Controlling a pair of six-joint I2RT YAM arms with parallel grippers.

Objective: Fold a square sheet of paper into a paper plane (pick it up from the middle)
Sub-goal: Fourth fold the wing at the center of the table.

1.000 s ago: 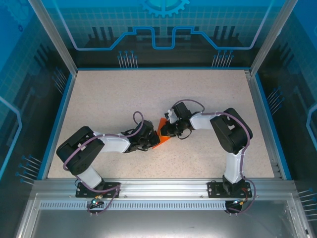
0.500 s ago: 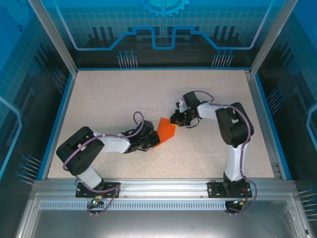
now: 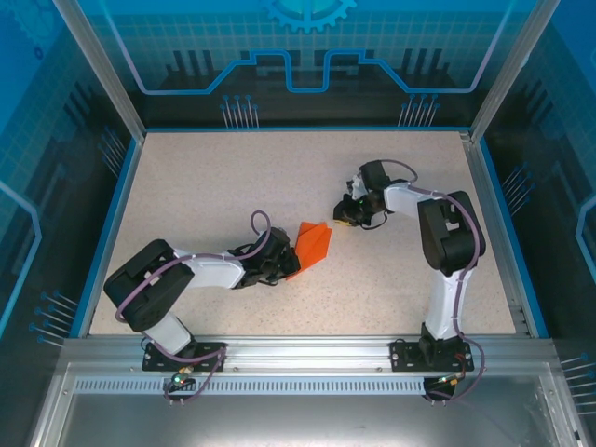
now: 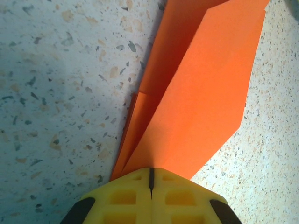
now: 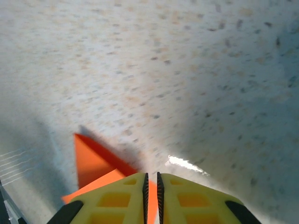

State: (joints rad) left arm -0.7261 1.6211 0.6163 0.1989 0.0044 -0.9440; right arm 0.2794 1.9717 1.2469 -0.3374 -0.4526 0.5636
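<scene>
The paper plane (image 3: pixel 312 244) is a bright orange folded dart lying flat near the table's middle, its pointed end toward my left arm. In the left wrist view its folded layers (image 4: pixel 196 93) run up and away from the yellow fingers. My left gripper (image 3: pixel 285 264) (image 4: pixel 151 173) is shut on the plane's narrow end. My right gripper (image 3: pixel 345 217) hovers just right of the plane's wide end, apart from it. Its jaws (image 5: pixel 151 179) stand open by a thin gap with nothing gripped, and the orange paper (image 5: pixel 91 161) lies below and behind them.
The speckled table (image 3: pixel 214 186) is ringed by a blue rim (image 3: pixel 491 223) and see-through walls. A metal rail (image 3: pixel 298 349) with both arm bases runs along the near edge.
My right gripper has slid off the paper to the right and back, and its jaws have parted slightly. The plane's wide end now lies uncovered. The left gripper has held still.
</scene>
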